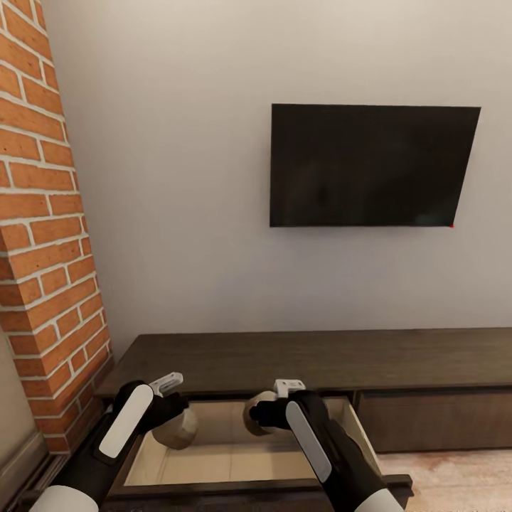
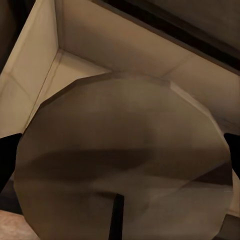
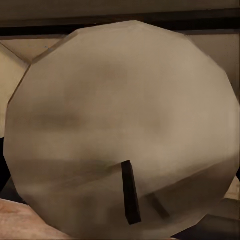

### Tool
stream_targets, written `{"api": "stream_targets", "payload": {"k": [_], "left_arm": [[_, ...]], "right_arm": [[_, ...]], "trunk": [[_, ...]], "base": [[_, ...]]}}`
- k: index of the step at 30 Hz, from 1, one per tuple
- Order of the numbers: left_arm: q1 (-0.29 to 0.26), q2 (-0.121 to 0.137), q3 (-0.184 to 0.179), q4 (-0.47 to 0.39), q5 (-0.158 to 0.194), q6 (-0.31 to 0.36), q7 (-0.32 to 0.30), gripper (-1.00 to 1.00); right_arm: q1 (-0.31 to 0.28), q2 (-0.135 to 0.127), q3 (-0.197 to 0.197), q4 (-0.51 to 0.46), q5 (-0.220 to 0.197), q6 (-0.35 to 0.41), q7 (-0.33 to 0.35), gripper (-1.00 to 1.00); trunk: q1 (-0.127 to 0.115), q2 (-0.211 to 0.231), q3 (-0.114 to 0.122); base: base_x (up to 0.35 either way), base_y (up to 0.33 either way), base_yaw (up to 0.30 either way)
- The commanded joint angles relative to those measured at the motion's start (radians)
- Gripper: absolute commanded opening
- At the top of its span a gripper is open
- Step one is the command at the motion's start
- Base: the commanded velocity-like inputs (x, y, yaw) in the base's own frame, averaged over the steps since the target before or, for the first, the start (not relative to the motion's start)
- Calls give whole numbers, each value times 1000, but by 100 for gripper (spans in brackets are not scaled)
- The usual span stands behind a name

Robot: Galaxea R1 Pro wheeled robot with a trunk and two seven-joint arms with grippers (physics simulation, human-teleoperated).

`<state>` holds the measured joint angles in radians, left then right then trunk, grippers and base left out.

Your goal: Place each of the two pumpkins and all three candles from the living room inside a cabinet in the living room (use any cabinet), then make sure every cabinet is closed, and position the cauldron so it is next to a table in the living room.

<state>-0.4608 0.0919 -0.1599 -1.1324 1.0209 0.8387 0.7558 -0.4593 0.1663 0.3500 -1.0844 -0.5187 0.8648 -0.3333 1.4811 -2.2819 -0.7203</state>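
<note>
Jaws of the left gripper [image 1: 173,407] are clamped on a candle [image 1: 176,429], a pale beige, faceted cylinder. From the left wrist camera, the flat top of this left candle [image 2: 125,160] is seen with a short dark wick [image 2: 117,217], and a dark fingertip [image 2: 7,160] stands at each side of the candle.

Jaws of the right gripper [image 1: 274,411] are likewise closed on a second candle [image 1: 252,414] of the same pale colour. From the right wrist camera, this right candle [image 3: 122,127] presents its round top and a dark wick [image 3: 130,192]; the fingertips are mostly hidden behind the candle's edge.

Both candles hang over the open drawer [image 1: 235,455] of the cabinet [image 1: 320,359], which is long, low and dark brown. The drawer interior is pale. The left candle is near the drawer's left inner corner, the right candle near the middle toward the rear wall. Contact with the drawer floor cannot be determined.

A closed drawer front [image 1: 434,419] lies to the right of the open drawer. Above the cabinet, a black television [image 1: 373,165] is mounted on the plain wall [image 1: 178,178]. A red brick column [image 1: 46,235] stands at the left. Light wooden floor [image 1: 455,480] is visible at the lower right.
</note>
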Motion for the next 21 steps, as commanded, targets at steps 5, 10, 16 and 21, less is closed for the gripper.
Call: {"api": "stream_targets", "payload": {"k": [5,10,16,21], "left_arm": [[-1,0,-3,-1,10,-1,10,-100],[-1,0,-3,-2,10,-1,10,-100],[-1,0,-3,-3,10,-1,10,-100],[-1,0,-3,-3,9,-1,10,-100]], "right_arm": [[-1,8,14,4,-17,-11,-137,-100],[-1,8,16,4,-19,-46,-166,-100],[-1,8,80,4,-31,-104,-171,-100],[-1,8,98,3,-60,-111,-170,-100]], "trunk": [[19,-36,-17],[38,-71,-33],[61,-113,-51],[80,-148,-67]], "base": [[0,0,0],[0,0,0],[0,0,0],[0,0,0]]}}
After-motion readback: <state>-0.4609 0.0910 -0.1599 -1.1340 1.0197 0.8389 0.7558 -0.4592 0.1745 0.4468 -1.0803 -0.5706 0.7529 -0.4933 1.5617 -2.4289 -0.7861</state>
